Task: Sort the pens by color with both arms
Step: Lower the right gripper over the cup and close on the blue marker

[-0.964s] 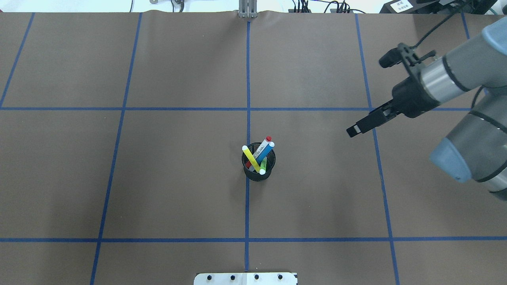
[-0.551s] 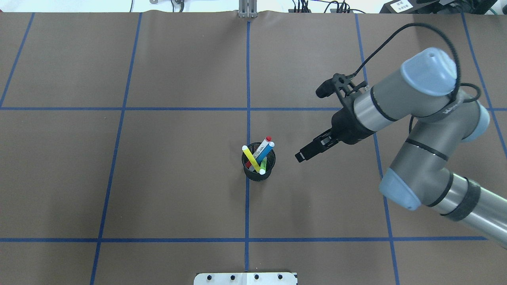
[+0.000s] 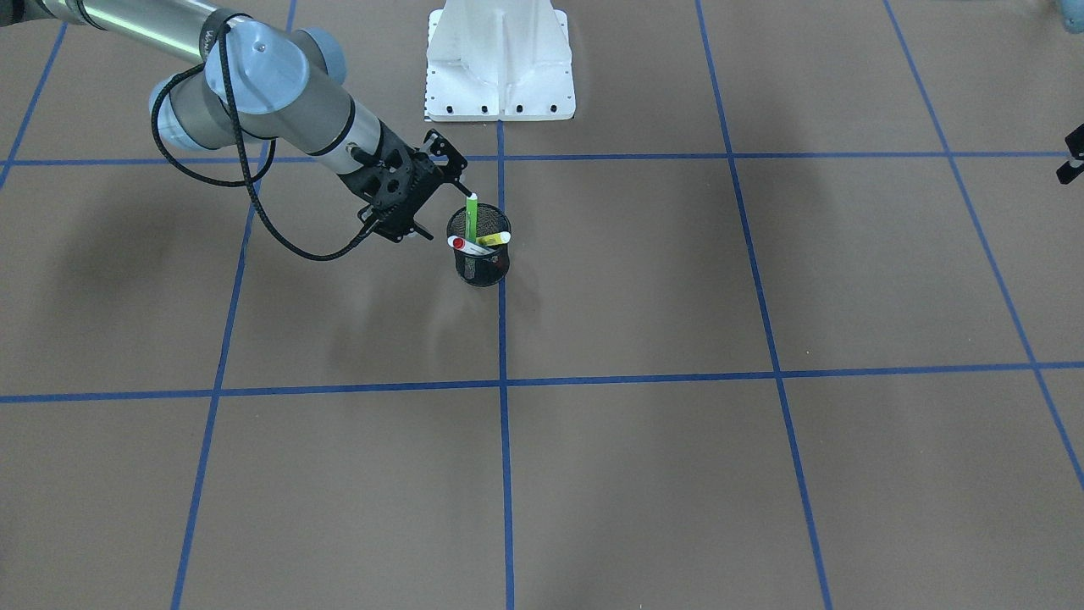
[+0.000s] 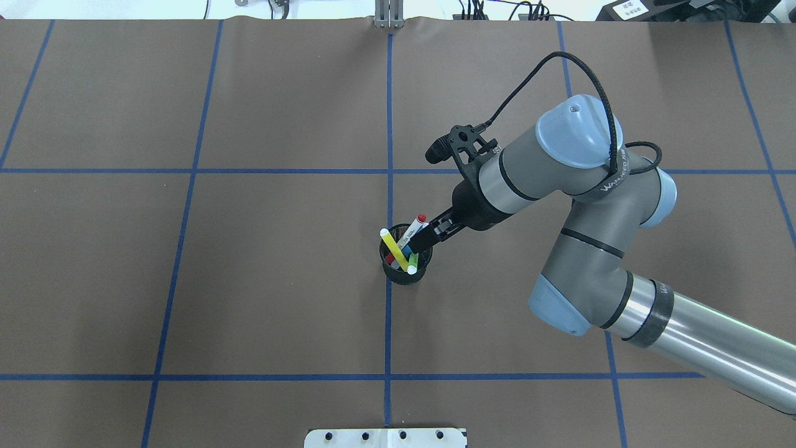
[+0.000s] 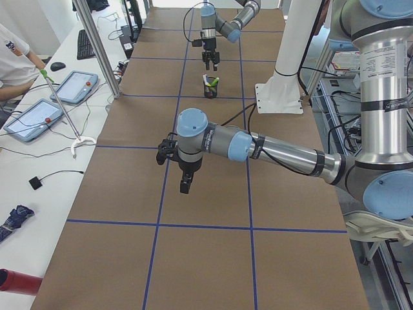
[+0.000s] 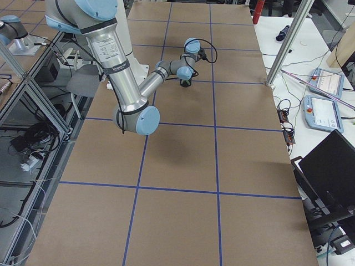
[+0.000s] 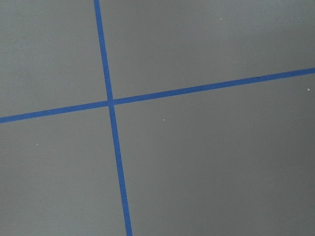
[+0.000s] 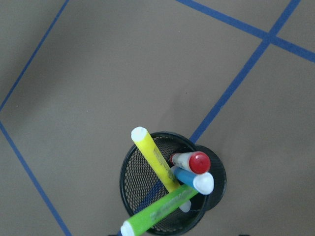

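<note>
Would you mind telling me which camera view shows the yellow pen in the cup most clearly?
The right wrist view: the yellow pen is large, leaning in the mesh cup. Overhead shows it small; front-facing shows only a short bit; side views are too distant; left wrist misses it.

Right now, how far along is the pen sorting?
Done: nothing. The yellow pen, green pen, blue pen and red-capped pen all stand in the cup. In hand: the right gripper is at the cup's rim, by the blue pen; a grip isn't clear. The left gripper hovers over the table. Left: sorting all four.
</note>
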`<state>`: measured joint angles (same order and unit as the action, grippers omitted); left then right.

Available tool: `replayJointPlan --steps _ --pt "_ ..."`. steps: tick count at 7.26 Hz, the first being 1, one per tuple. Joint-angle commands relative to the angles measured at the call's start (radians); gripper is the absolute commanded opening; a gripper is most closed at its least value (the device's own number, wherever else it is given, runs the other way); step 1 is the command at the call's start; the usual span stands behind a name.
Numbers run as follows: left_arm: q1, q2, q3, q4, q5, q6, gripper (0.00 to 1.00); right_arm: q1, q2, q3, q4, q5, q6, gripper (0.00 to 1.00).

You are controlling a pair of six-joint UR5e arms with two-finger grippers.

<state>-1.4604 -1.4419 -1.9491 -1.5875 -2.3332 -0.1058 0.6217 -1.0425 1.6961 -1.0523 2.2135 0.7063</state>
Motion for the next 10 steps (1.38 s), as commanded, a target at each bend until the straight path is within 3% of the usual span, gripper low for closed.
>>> replayJointPlan --steps 1,8,10 --pt "0.0 0.0 -0.001 0.0 0.0 0.0 1.0 0.006 0.01 -0.021 -0.005 -0.012 -0.054 0.77" --pt "0.0 -0.002 -0.002 -0.002 -0.002 -0.002 1.0 0.006 0.009 -0.047 0.0 -0.026 -0.059 0.55" --pt "0.0 -0.002 -0.005 -0.002 -0.002 -0.002 1.0 0.003 0.007 -0.047 0.0 -0.026 -0.059 0.4"
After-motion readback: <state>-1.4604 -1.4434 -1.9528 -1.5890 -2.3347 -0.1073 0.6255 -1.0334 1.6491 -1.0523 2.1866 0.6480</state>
